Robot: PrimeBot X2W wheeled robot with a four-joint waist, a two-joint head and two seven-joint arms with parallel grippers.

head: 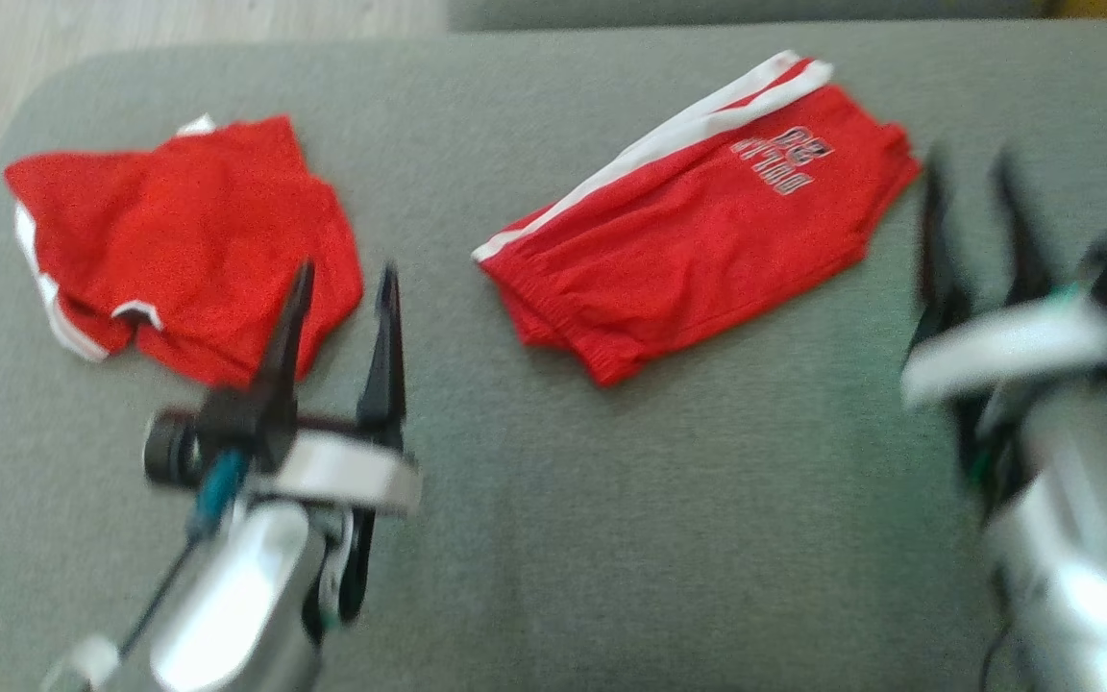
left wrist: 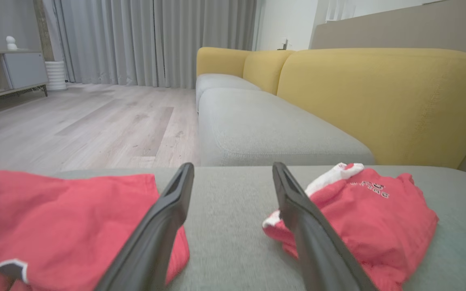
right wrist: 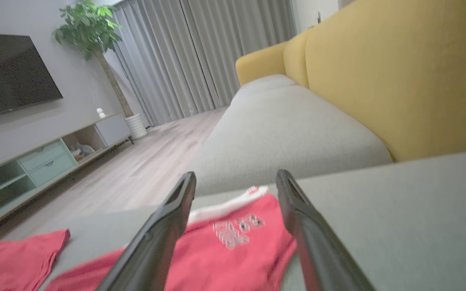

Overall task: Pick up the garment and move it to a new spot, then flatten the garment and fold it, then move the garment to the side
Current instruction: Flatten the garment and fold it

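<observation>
The folded garment [head: 698, 231], red shorts, lies flat on the grey sofa seat [head: 611, 529], a little right of the middle of the head view. Its long axis goes from the lower left to the upper right of the frame. A white stripe [head: 650, 149] runs along its upper left edge, and a white print [head: 782, 159] sits near its upper right end. A second garment [head: 188, 240], also red, lies crumpled in the upper left, well apart from the first.

The left claw [head: 346, 272] stands at the lower left with its fingers spread apart and holds nothing. Its tips point up the frame, at the lower right edge of the second garment; if they touch the cloth cannot be told.

The right claw [head: 969, 168] is blurred at the right edge. Its fingers are also wide apart and empty, just beside the upper right end of the folded garment.
</observation>
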